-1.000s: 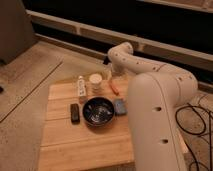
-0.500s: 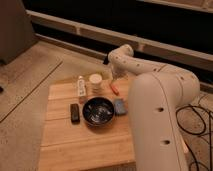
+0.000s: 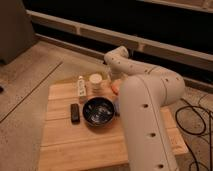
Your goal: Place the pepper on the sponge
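Hand [image 3: 112, 83] hangs wide open just over the pepper [image 3: 115, 88] at the surface's [image 3: 75, 142] far edge, lower than a moment ago; the sponge [image 3: 116, 106], beside the bowl [image 3: 98, 110], remains bare.

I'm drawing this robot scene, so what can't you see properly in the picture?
Camera view:
- Sponge: mostly hidden behind the robot's arm; only a blue sliver shows beside the bowl.
- Pepper: just an orange bit below the gripper, near the table's back; whether it is held is unclear.
- White tube: label too small to read.
- Arm's lower end: cut off by the bottom edge.
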Motion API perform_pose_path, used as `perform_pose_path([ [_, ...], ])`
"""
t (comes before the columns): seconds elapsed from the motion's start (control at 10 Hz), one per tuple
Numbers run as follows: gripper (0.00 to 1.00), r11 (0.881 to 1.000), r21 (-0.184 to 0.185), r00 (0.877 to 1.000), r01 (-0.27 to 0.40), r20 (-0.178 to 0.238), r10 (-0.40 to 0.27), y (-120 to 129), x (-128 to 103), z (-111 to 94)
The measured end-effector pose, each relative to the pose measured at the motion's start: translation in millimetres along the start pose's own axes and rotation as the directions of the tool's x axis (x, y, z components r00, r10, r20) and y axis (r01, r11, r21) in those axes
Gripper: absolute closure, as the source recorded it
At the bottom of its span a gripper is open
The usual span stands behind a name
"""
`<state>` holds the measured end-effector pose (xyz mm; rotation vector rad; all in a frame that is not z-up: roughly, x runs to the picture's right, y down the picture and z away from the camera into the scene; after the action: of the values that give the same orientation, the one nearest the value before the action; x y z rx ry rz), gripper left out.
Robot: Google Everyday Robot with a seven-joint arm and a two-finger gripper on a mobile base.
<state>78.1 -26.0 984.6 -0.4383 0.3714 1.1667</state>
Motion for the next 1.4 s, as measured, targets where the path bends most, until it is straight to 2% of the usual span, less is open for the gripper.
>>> perform_pose_path([
  [0.4,0.35,1.000,0.006,0.995,0.009,-0.095,-0.008,-1.7,6.5,32.7],
  [0.6,0.35,1.000,0.000,0.994,-0.002,-0.113,0.002,-2.3,4.8,40.0],
  [0.7,0.40,1.000,-0.001,0.993,-0.005,-0.117,0.005,-3.5,3.9,42.7],
  [0.9,0.59,1.000,-0.005,0.994,-0.006,-0.107,0.006,-4.8,-2.1,42.7],
  [1.0,0.74,1.000,-0.007,0.994,-0.008,-0.105,0.007,-5.8,-3.9,42.7],
  [1.2,0.93,1.000,-0.014,0.995,-0.011,-0.104,0.009,-5.9,-4.5,42.4],
  [1.3,1.00,0.999,-0.040,0.995,-0.025,-0.093,0.021,-2.7,-6.8,36.9],
  [1.4,1.00,0.997,-0.069,0.997,-0.037,-0.074,0.032,1.3,-12.1,25.4],
])
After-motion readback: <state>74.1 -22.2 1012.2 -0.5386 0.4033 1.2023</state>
